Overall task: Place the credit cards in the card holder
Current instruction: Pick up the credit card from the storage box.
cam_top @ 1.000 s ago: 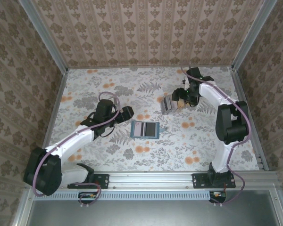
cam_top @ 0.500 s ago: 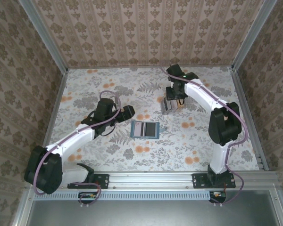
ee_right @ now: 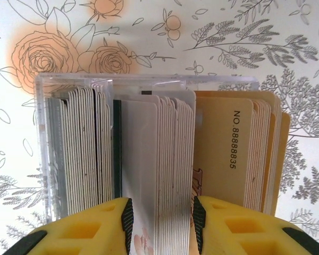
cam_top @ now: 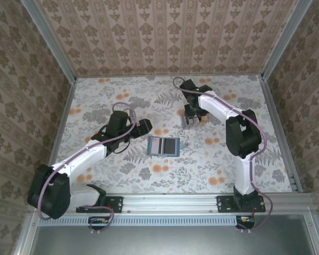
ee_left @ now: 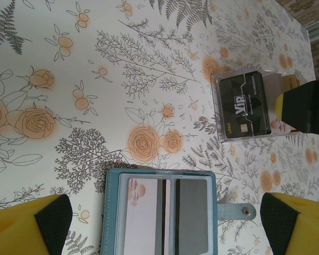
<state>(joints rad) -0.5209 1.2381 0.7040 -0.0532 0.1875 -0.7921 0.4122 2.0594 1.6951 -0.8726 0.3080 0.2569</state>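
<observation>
The teal card holder (cam_top: 164, 145) lies open and flat at mid-table, with a pink-white card and a grey card in its slots (ee_left: 165, 212). My left gripper (cam_top: 144, 127) hovers just left of it, open wide, its yellow fingers (ee_left: 48, 226) at either side of the wallet. The credit cards (ee_right: 157, 159) stand on edge in a clear box (cam_top: 192, 118), with tan ones (ee_right: 228, 149) at the right. My right gripper (ee_right: 160, 223) is just above the box, part open, its pads not yet pressed against a white-pink bundle of cards.
The clear box (ee_left: 244, 105) has a black VIP card facing outward. Floral tablecloth (cam_top: 122, 101) covers the table, with patterned walls on three sides. Open room lies in front of the wallet and along the left side.
The right arm has swung left, bringing its gripper from the box's right side to over the box. The left arm and wallet have stayed put.
</observation>
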